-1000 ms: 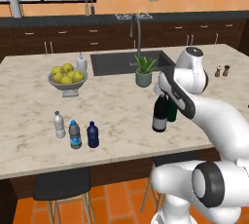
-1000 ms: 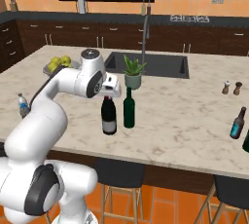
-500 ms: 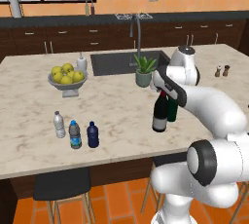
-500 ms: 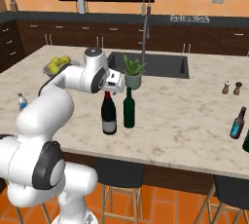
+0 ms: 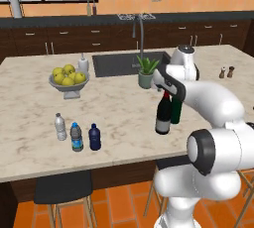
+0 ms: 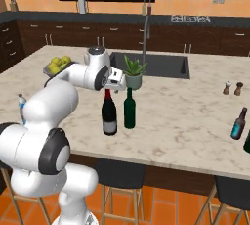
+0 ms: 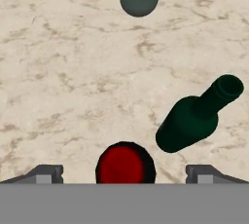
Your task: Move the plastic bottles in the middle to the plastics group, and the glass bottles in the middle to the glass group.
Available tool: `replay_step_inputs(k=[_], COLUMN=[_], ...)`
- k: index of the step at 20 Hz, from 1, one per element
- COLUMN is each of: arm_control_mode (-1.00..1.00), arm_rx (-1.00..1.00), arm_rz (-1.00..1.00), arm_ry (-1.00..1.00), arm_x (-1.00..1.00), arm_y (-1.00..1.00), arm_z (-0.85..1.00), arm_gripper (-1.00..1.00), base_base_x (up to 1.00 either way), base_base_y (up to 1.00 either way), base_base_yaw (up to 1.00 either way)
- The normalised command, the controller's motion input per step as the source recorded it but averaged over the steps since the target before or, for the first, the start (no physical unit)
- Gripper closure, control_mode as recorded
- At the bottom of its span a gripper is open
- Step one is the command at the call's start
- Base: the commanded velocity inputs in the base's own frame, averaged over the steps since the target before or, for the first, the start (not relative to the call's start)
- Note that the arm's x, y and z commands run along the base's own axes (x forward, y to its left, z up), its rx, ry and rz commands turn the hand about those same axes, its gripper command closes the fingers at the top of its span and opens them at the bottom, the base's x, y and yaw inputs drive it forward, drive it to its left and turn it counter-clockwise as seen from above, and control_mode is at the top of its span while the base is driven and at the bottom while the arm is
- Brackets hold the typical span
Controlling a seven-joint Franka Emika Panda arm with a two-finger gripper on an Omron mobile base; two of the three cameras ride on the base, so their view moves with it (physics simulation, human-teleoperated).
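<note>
The marble worktop (image 5: 119, 123) carries everything noted here, with a dark sink (image 5: 124, 63) set into its far side. My arm (image 5: 208, 98) reaches across it from my base, and my hand (image 6: 115, 80) hangs directly over the black bottle (image 5: 163, 113), fingers spread wide and grasping nothing. In the hand view the two fingertips (image 7: 44, 173) stand well apart on either side of that bottle's red cap (image 7: 126, 165), which lies between them without touching either. The black bottle stands upright near the worktop's front edge, showing a pale label in the right base view. The green bottle (image 6: 129, 109) stands upright just beside it, on the sink side, apart from it by a narrow gap. Beyond the pair, near the sink's edge, sits a potted plant (image 5: 147, 71) in a grey pot. A bowl of lemons (image 5: 69, 79) stands well to my left, with a small white dispenser (image 5: 83, 63) behind it. Towards the front left of the worktop three small bottles stand in a row: a clear bottle (image 5: 60, 127), a grey bottle (image 5: 76, 137) with a blue label, and the navy bottle (image 5: 94, 138), each just beside the next. Far to my right stand salt and pepper shakers (image 6: 232, 88) and a brown bottle (image 6: 238, 123) near the front edge.
</note>
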Motion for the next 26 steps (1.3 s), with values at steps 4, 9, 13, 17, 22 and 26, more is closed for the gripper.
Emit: replay_step_inputs(k=[4,9,13,17,22,26], arm_control_mode=[-1.00,-1.00,-1.00,-1.00,-1.00,-1.00], arm_rx=[0.00,0.00,0.00,0.00,0.00,0.00], arm_rz=[0.00,0.00,0.00,0.00,0.00,0.00], arm_ry=[0.00,0.00,-0.02,-0.04,-0.01,-0.01], arm_x=[0.07,0.00,0.04,0.02,0.01,-0.19], arm_y=[0.00,0.00,0.00,0.01,0.00,-0.05], arm_z=[-0.07,-0.06,-0.03,-0.01,0.01,0.49], arm_gripper=[-1.00,-1.00,1.00,1.00,1.00,1.00], base_base_x=[0.00,0.00,0.00,0.00,0.00,0.00], base_base_y=[0.00,0.00,0.00,0.00,0.00,0.00], base_base_yaw=[0.00,0.00,0.00,0.00,0.00,0.00])
